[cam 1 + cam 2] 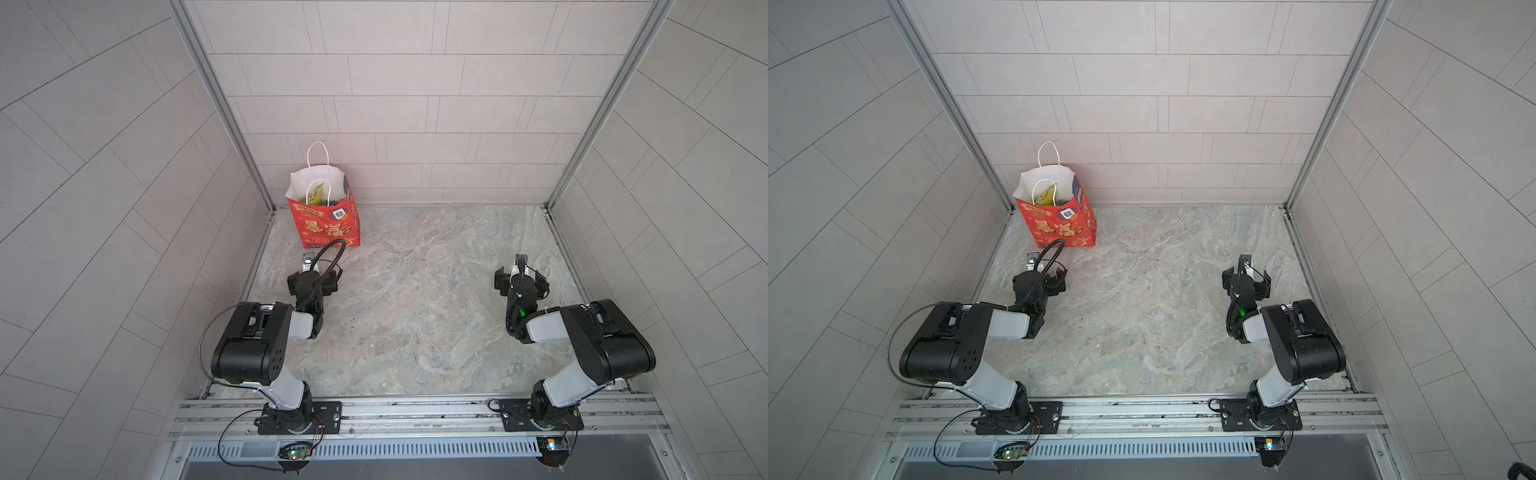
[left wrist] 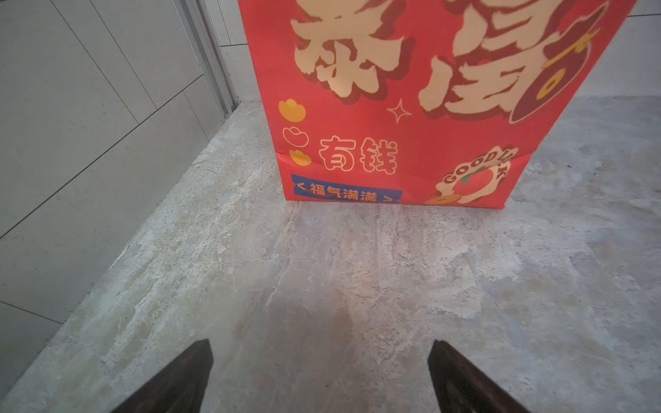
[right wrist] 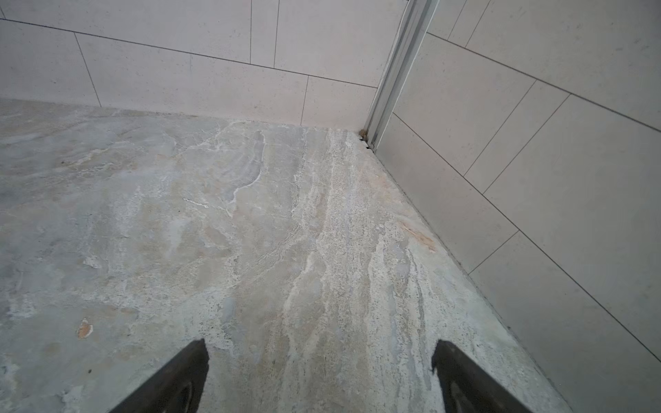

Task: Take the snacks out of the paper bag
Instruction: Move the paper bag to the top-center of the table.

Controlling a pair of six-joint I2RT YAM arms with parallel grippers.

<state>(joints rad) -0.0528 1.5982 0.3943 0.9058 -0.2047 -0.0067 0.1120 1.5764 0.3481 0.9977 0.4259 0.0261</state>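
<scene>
Left claw (image 2: 321, 345), jaws wide, faces paper bag (image 2: 375, 150) just ahead, apart.

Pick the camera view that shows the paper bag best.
Either top view: the whole upright paper bag shows, with its open mouth and a yellow-green snack inside. The left wrist view catches only its lower red front; the right wrist view shows none.

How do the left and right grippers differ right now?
Position: the left gripper sits close in front of the paper bag; the right gripper is far off on the other side of the table. Aim: the left gripper faces the bag's red front; the right gripper faces a wall corner. Both are open and empty.
</scene>
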